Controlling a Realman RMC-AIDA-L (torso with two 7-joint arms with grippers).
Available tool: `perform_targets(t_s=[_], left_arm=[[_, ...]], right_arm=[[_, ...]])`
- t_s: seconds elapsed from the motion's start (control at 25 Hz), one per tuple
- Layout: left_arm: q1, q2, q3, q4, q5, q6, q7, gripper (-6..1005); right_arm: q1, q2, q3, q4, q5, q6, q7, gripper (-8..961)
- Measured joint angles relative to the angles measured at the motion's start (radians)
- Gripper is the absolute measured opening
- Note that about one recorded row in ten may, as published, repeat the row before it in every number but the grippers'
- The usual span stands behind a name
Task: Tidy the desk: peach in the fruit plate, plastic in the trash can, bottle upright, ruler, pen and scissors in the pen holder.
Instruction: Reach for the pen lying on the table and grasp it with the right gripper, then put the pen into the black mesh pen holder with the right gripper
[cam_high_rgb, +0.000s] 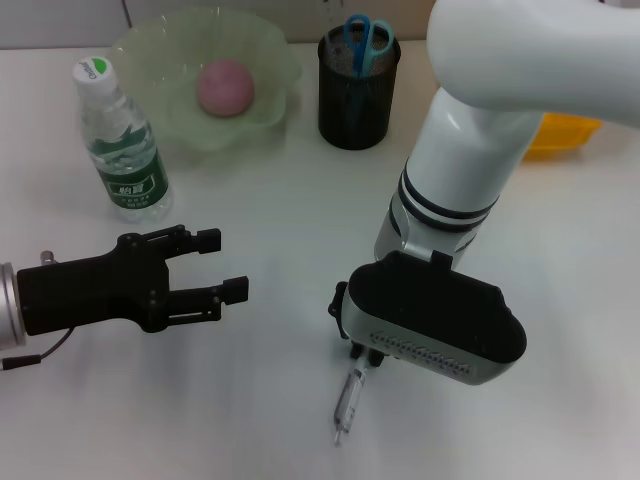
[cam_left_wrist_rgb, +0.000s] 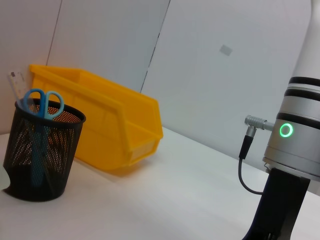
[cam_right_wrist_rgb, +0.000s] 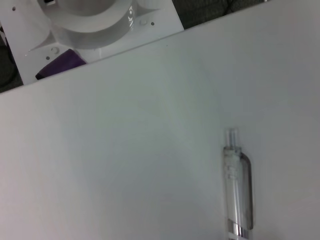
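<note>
Head view: on the plain white desk (cam_high_rgb: 270, 210), a clear plastic water bottle (cam_high_rgb: 118, 140) with a green label and white cap stands upright at the far left. Beside it, a round pink peach (cam_high_rgb: 225, 87) sits inside the pale green scalloped fruit plate (cam_high_rgb: 145, 55). To the right, blue-handled scissors (cam_high_rgb: 366, 42) stand in the black mesh pen holder (cam_high_rgb: 357, 100). A corner of the bright yellow trash can (cam_high_rgb: 565, 135) shows behind the white right arm. The black left gripper (cam_high_rgb: 220, 265) hovers over the near left desk with fingers spread and empty. The right gripper (cam_high_rgb: 358, 358) is low over a slim clear and silver pen (cam_high_rgb: 347, 405) lying on the desk; its fingers are drawn in close on either side of the pen's upper end, but I cannot tell whether they grip it.

Left wrist view: the pen holder (cam_left_wrist_rgb: 42, 150) holds the scissors (cam_left_wrist_rgb: 42, 107) and a clear plastic ruler (cam_left_wrist_rgb: 17, 82), with the trash can (cam_left_wrist_rgb: 107, 125) just behind.

Right wrist view: the pen (cam_right_wrist_rgb: 238, 187) lies flat on the desk (cam_right_wrist_rgb: 125, 150).
</note>
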Motion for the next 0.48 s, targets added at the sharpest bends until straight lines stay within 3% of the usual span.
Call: perform_targets(t_s=[0.36, 0.48], left_arm=[[0.004, 0.000, -0.005, 0.000, 0.000, 0.003, 0.000, 829], [0.004, 0.001, -0.012, 0.000, 0.000, 0.005, 0.000, 829]], right_arm=[[-0.010, 0.000, 0.008, -0.020, -0.007, -0.012, 0.001, 125], [-0.018, -0.005, 0.054, -0.037, -0.019, -0.041, 0.014, 125]])
